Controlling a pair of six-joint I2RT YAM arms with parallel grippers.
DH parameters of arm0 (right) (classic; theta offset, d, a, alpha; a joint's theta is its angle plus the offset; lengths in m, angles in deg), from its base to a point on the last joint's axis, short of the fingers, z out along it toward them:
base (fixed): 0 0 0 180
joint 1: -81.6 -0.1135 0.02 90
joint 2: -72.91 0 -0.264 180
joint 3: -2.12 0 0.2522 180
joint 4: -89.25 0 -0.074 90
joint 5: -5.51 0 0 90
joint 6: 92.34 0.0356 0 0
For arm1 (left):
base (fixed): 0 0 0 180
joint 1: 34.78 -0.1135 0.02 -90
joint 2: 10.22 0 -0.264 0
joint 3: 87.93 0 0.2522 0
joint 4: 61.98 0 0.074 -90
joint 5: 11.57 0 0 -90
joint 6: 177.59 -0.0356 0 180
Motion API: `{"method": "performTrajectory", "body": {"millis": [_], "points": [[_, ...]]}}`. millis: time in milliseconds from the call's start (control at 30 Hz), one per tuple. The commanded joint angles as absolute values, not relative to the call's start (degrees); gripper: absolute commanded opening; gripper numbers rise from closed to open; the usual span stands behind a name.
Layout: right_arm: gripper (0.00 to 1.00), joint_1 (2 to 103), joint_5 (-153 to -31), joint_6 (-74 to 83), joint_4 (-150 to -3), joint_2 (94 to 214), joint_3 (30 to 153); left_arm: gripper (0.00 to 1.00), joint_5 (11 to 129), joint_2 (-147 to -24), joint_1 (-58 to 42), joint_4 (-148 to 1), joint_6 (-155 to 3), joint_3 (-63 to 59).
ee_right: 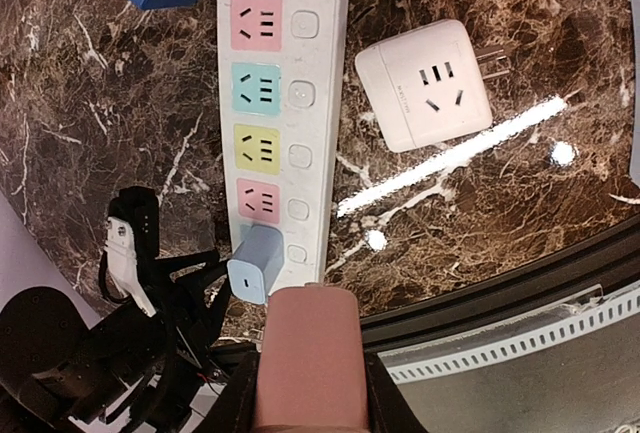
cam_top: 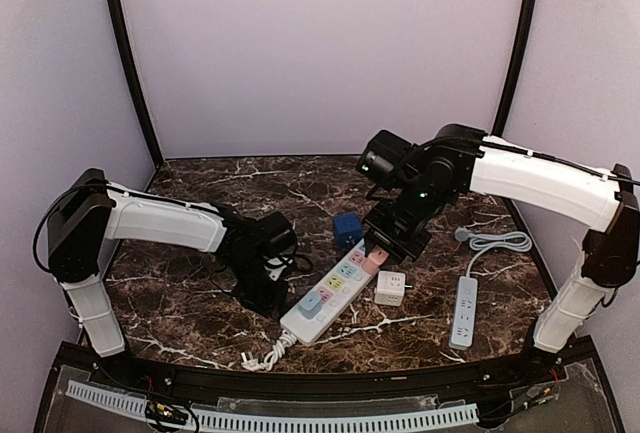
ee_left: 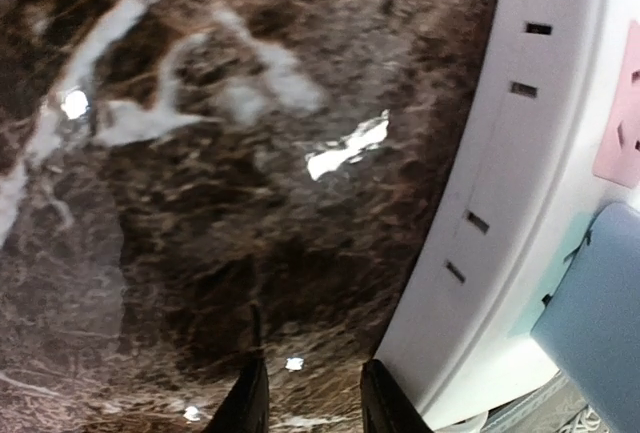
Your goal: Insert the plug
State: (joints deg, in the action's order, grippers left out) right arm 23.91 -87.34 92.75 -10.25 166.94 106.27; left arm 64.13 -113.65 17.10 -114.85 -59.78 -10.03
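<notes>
A white power strip (cam_top: 330,293) with coloured sockets lies diagonally mid-table; in the right wrist view (ee_right: 285,103) a light blue charger (ee_right: 255,263) is plugged into its near end. My right gripper (cam_top: 385,243) is shut on a pink plug (ee_right: 305,363) and holds it above the strip's far end, where the plug also shows in the top view (cam_top: 376,260). My left gripper (ee_left: 312,408) is low on the table by the strip's left side (ee_left: 500,233), slightly open and empty, and its right finger (ee_left: 385,408) is against the strip's edge.
A blue cube socket (cam_top: 347,230) stands beyond the strip. A white cube adapter (cam_top: 390,288) lies right of it, also in the right wrist view (ee_right: 425,83). A second white strip (cam_top: 465,311) with a grey cable (cam_top: 495,243) lies at the right. Black cables trail near the left gripper.
</notes>
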Motion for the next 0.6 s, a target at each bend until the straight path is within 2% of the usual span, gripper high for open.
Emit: {"method": "performTrajectory", "body": {"millis": [0,300,567], "points": [[0.00,23.4,-86.7,93.0,-8.3,167.0,106.0,0.32,60.9,-115.0,20.2,-112.4,-58.2,-8.6],[0.00,23.3,-89.8,89.2,-5.5,175.9,113.8,0.35,63.7,-111.5,20.4,-113.7,-58.6,-9.1],[0.00,23.4,-92.0,89.5,-5.0,184.3,120.8,0.54,70.9,-103.8,20.3,-117.6,-58.5,-11.0]]}}
